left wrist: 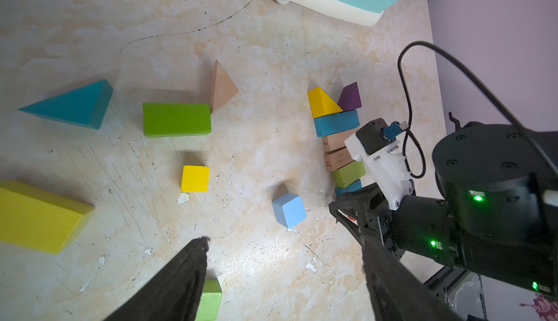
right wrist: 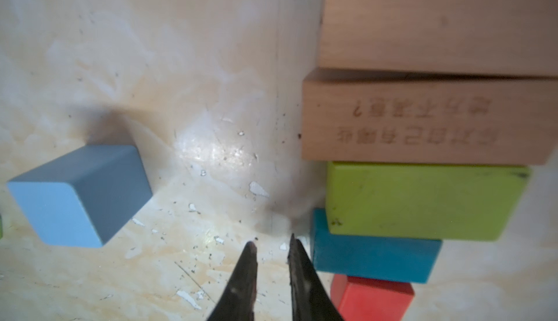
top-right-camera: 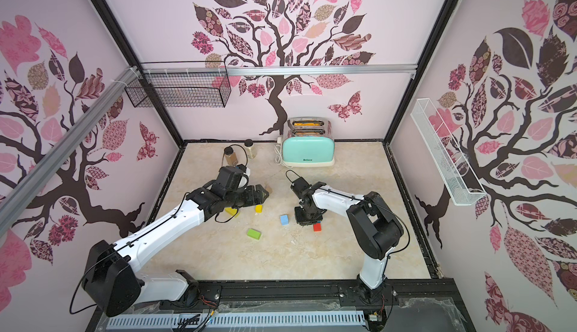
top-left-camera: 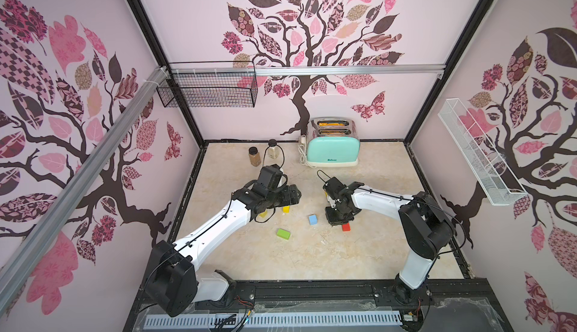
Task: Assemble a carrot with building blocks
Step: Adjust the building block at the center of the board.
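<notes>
Tan, green and teal bars lie flat on the table [top-left-camera: 312, 261], side against side, in one tapering row. A yellow wedge [left wrist: 321, 102] and a purple wedge [left wrist: 350, 97] sit at the toaster [top-left-camera: 332, 152] end. After them come the long teal bar [left wrist: 336, 122], the plain tan bar [right wrist: 437, 23], the engraved tan bar [right wrist: 422, 117], the green bar [right wrist: 422, 201] and the short teal bar [right wrist: 374, 256]. The red cube [right wrist: 371, 298] forms the tip nearest the robot's base.

The row's long axis runs from toaster to base, and each bar lies across it. The right gripper [right wrist: 270, 245] stands low at the tip end with the short teal bar just beside one finger; whether they touch cannot be told. Its jaws are almost together, a thin slit between them and nothing held. The light blue cube [right wrist: 78, 195] lies loose on the other flank, apart.

The right arm is far nearer the row, so a sideways nudge to square the tip looks likely. The left gripper [left wrist: 283, 244] hovers above the loose pieces near the yellow cube [left wrist: 195, 178], its jaws spread wide and empty.
</notes>
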### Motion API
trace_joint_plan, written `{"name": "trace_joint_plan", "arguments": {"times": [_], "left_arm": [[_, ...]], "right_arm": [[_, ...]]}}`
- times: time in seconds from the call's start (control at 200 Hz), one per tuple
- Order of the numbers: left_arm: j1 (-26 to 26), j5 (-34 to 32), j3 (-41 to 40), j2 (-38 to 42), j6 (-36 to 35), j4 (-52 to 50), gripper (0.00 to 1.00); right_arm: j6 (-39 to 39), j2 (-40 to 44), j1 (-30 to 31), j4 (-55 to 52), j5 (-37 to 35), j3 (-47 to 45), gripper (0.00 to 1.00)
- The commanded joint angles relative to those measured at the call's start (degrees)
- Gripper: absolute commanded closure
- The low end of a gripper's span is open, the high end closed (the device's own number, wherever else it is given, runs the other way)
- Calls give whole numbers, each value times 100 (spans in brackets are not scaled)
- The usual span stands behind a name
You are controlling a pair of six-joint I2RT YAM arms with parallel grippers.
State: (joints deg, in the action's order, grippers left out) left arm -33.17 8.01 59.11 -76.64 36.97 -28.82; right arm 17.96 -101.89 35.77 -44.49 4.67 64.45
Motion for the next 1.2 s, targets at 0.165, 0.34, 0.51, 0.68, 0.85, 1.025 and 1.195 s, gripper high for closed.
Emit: {"name": "trace_joint_plan", "arguments": {"times": [0.165, 0.34, 0.51, 0.68, 0.85, 1.025, 1.195], "left_arm": [[-29, -8, -36, -14, 12, 83, 15], [-23, 8, -81, -9, 29, 116, 15], [-26, 20, -101, 26, 34, 135, 15], [-24, -36, -101, 144, 34, 96, 15], [-28, -165, -105, 366, 72, 15, 15], [-24, -147, -108, 475, 102, -9, 15], [-28, -25, -136, 431, 96, 50, 15]], "right_arm": [[16, -4, -4, -68, -343, 68, 78], [33, 3, 7, -71, -412, 31, 78], [29, 49, 14, -66, -365, 61, 78], [-11, 307, 79, -227, -134, 179, 77], [88, 802, 194, -541, 68, 91, 73], [295, 1252, 265, -682, -52, -521, 73], [542, 1560, 266, -403, -282, -1188, 79]]}}
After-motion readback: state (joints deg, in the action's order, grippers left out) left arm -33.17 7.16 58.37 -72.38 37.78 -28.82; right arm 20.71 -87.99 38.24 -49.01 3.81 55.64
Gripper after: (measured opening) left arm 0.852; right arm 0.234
